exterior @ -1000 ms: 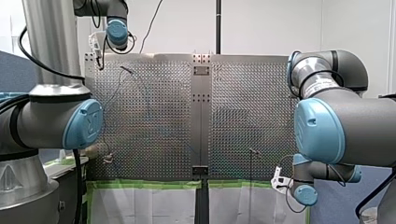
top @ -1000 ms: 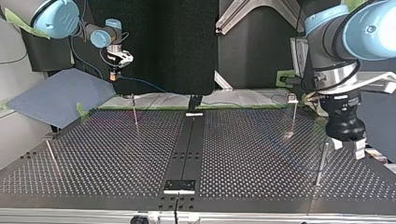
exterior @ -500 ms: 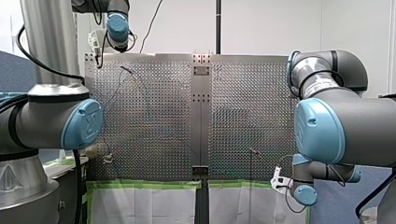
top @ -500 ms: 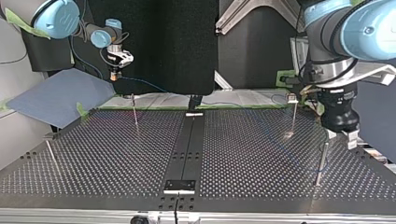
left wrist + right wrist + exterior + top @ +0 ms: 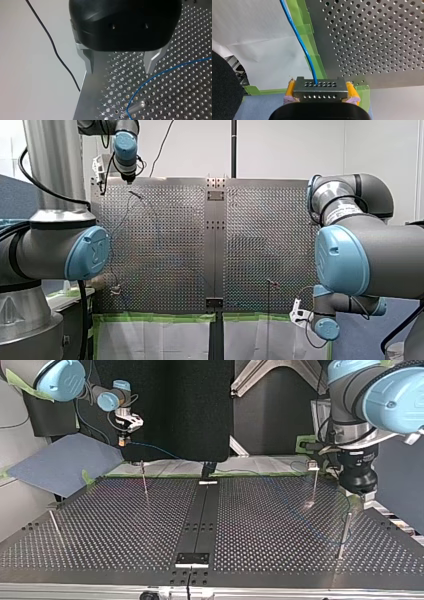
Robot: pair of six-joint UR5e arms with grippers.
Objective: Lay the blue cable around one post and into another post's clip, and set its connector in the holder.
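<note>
My right tool (image 5: 319,89) pinches the connector (image 5: 319,84), my left tool (image 5: 120,68) hangs spread; blue cable (image 5: 300,42) seemingly rounds one post (image 5: 136,106); clipping, seating remain.

Seen from the top view, four posts stand on the bench (image 5: 125,530): far-left post (image 5: 144,479), near-left post (image 5: 54,524), far-right post (image 5: 314,486), near-right post (image 5: 344,532). My right gripper (image 5: 122,440) hangs beyond the bench's far edge at the left. The connector (image 5: 319,89) is clamped between its fingers, and the cable (image 5: 299,42) leads ahead from it. My left gripper (image 5: 362,501) hangs above the near-right post, fingers apart with nothing between them, and the cable curves in beneath.
</note>
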